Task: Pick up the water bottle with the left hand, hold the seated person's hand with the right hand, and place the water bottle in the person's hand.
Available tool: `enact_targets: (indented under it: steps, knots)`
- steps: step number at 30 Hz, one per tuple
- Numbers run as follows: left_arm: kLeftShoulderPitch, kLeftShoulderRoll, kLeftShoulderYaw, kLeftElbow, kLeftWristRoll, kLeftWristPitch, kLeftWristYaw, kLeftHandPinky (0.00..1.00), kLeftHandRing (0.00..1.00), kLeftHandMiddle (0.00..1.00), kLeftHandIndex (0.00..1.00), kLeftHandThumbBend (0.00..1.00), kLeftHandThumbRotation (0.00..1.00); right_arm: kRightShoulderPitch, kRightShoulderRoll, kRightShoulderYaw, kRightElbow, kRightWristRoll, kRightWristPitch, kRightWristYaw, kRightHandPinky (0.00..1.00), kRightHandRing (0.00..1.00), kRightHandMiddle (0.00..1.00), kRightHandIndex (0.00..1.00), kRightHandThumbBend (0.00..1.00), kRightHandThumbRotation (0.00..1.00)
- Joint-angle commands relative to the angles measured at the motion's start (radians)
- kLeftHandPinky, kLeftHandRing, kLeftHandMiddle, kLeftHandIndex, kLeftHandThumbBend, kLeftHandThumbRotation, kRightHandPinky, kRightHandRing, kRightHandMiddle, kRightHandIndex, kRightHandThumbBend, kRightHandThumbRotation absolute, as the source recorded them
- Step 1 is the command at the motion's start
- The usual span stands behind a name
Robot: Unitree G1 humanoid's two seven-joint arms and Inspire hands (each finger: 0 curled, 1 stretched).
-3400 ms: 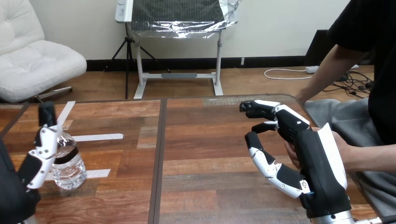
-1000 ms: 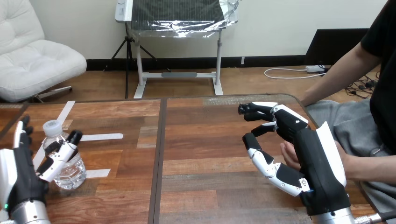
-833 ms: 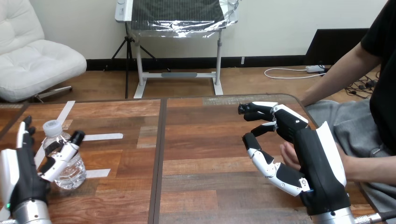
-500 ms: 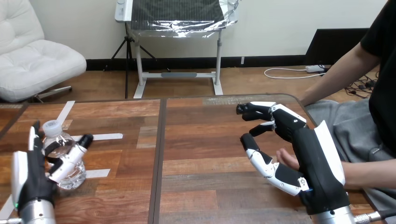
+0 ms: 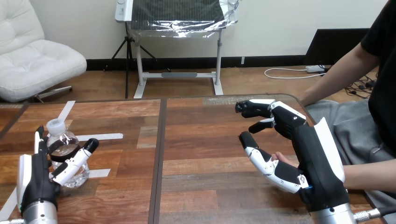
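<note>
A clear water bottle (image 5: 67,150) with a white cap stands upright on the wooden table (image 5: 205,140) at the near left. My left hand (image 5: 32,182) is right at it: straight fingers (image 5: 37,141) rise along its left side and the thumb reaches across its front. My right hand (image 5: 303,158) hovers over the table's right part, fingers loosely bent, thumb stretched forward and low. The person's hand (image 5: 281,157) lies behind my right palm, mostly hidden, its fingertips showing just above my thumb. I cannot tell whether the two touch.
White tape strips (image 5: 102,136) lie on the table by the bottle. A dark seam (image 5: 161,154) splits the tabletop down the middle. The person's forearm (image 5: 371,176) comes in from the right edge, over the table's rounded right corner.
My left hand has moved right and in against the bottle, thumb now across its front. The person's hand has slid further behind my right palm, which rose slightly.
</note>
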Motion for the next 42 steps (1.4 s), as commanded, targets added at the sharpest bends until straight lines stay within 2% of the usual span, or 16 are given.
enact_targets:
  steps: [1, 15, 23, 27, 28, 30, 31, 33, 42]
  knots:
    - [-0.071, -0.003, -0.014, -0.012, -0.003, 0.018, -0.011, 0.88, 0.95, 0.97, 1.0, 0.99, 0.59, -0.06, -0.011, -0.016, -0.002, 0.017, -0.018, 0.004, 0.57, 0.71, 0.74, 0.66, 0.38, 0.0]
    - [-0.093, -0.007, -0.014, 0.033, -0.014, 0.033, -0.006, 0.86, 0.95, 0.98, 1.0, 0.98, 0.57, -0.06, -0.018, -0.023, -0.007, 0.018, -0.013, 0.017, 0.57, 0.71, 0.74, 0.66, 0.38, 0.0]
    - [-0.102, -0.011, -0.011, 0.059, -0.017, 0.02, 0.008, 0.85, 0.94, 0.97, 0.99, 0.92, 0.54, -0.062, -0.016, -0.024, -0.003, 0.025, -0.017, 0.023, 0.55, 0.7, 0.74, 0.66, 0.38, 0.0]
    - [-0.103, -0.016, -0.012, 0.057, -0.008, 0.03, 0.034, 0.84, 0.92, 0.95, 0.98, 0.89, 0.51, -0.061, -0.015, -0.023, -0.009, 0.028, -0.009, 0.026, 0.54, 0.69, 0.73, 0.66, 0.38, 0.0]
    - [-0.104, -0.024, -0.007, 0.058, -0.01, 0.026, 0.056, 0.8, 0.88, 0.91, 0.94, 0.87, 0.48, -0.063, -0.016, -0.024, -0.006, 0.027, -0.013, 0.028, 0.54, 0.69, 0.73, 0.66, 0.38, 0.0]
    - [-0.104, -0.034, -0.001, 0.059, -0.013, 0.02, 0.081, 0.78, 0.85, 0.88, 0.92, 0.86, 0.44, -0.066, -0.017, -0.025, -0.001, 0.027, -0.02, 0.029, 0.54, 0.69, 0.73, 0.65, 0.38, 0.0]
    - [-0.105, -0.036, -0.001, 0.06, -0.014, 0.018, 0.085, 0.75, 0.81, 0.85, 0.88, 0.84, 0.38, -0.066, -0.017, -0.025, 0.0, 0.026, -0.021, 0.029, 0.54, 0.68, 0.73, 0.65, 0.38, 0.0]
    - [-0.106, -0.04, 0.001, 0.058, -0.016, 0.023, 0.095, 0.72, 0.78, 0.82, 0.84, 0.82, 0.34, -0.065, -0.016, -0.026, -0.003, 0.024, -0.018, 0.028, 0.54, 0.68, 0.72, 0.65, 0.38, 0.0]
    - [-0.109, -0.053, 0.003, 0.056, -0.015, 0.03, 0.136, 0.61, 0.66, 0.7, 0.71, 0.79, 0.16, -0.066, -0.013, -0.026, -0.004, 0.022, -0.018, 0.027, 0.53, 0.67, 0.71, 0.65, 0.38, 0.0]
